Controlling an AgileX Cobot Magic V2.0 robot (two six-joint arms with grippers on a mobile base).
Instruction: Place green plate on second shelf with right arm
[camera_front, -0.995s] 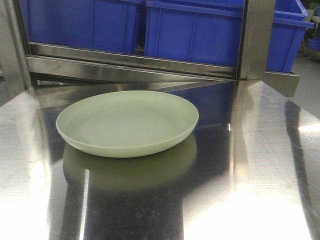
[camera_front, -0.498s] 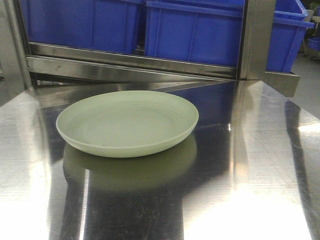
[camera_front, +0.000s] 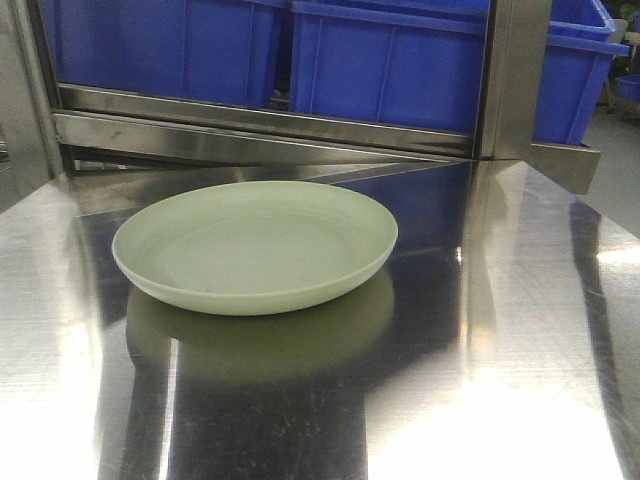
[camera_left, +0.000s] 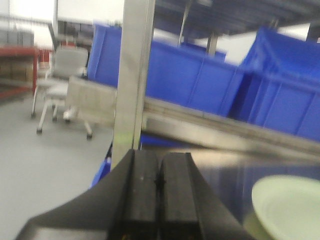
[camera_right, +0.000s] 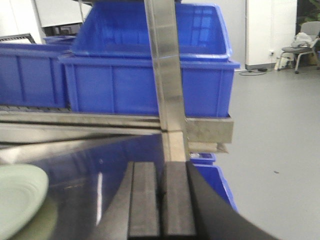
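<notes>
The pale green plate (camera_front: 255, 245) lies flat on the steel table (camera_front: 500, 330), left of centre. No gripper shows in the front view. In the left wrist view the left gripper (camera_left: 159, 165) is shut and empty, with the plate (camera_left: 290, 207) low to its right. In the right wrist view the right gripper (camera_right: 160, 172) is shut and empty, with the plate (camera_right: 17, 200) at the lower left, apart from it.
Blue plastic bins (camera_front: 380, 65) fill the steel shelf (camera_front: 260, 125) behind the table. An upright steel post (camera_front: 515, 75) stands at the table's back right; it also shows in the right wrist view (camera_right: 167, 85). A post (camera_left: 132, 80) and chair (camera_left: 60, 87) are left.
</notes>
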